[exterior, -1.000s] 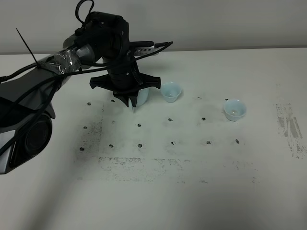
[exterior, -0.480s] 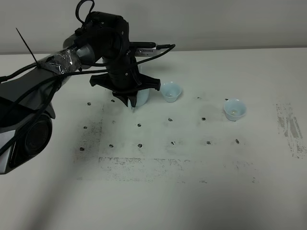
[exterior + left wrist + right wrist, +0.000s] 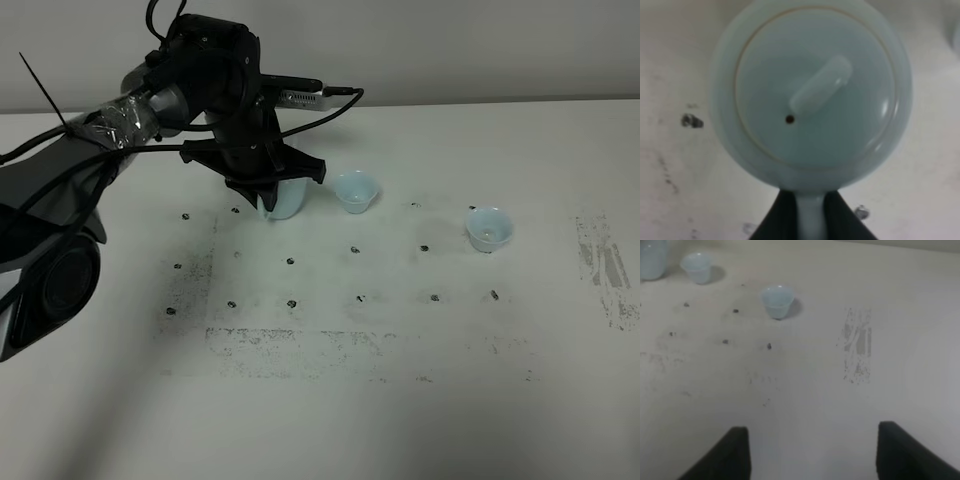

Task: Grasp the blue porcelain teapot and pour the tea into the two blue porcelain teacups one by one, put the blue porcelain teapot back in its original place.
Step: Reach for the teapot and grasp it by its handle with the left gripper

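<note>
Looking like the left gripper (image 3: pixel 810 222), clamped on the teapot (image 3: pixel 815 135) handle, just lifted it slightly, so pouring into the nearest cup (image 3: pixel 356 190) seems next. Right gripper (image 3: pixel 812 455) idles, fingers spread.

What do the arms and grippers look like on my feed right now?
The left arm is dark grey and black, with silver tape wrapped round one link, black cables looping over it and a thin black tie sticking out. The left gripper has black tapering fingers under a wide black crossbar. The right gripper shows only two black fingertips.
</note>
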Robot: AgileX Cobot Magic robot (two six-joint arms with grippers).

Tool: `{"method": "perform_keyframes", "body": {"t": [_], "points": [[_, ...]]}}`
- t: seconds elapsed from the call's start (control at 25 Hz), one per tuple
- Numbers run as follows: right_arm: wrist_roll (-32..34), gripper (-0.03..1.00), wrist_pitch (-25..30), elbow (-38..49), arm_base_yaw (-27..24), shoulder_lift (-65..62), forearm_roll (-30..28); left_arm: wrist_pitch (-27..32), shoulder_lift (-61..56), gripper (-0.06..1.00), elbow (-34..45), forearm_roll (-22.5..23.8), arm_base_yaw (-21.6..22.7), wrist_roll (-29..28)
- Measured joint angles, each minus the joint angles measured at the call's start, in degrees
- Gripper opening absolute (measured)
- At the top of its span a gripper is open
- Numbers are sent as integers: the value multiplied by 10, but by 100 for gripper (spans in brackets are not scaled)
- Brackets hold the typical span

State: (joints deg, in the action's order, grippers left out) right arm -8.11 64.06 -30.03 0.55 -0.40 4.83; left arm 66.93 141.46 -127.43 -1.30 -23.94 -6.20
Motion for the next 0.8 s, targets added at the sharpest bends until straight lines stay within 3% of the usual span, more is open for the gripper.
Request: {"method": "perform_keyframes", "body": {"t": [0.36,0.8], "points": [[0,52,0,0,0,0,0,-2,-2,1,0,13,0,44],[0,52,0,0,0,0,0,14,-64,0,0,13,3,171]]}}
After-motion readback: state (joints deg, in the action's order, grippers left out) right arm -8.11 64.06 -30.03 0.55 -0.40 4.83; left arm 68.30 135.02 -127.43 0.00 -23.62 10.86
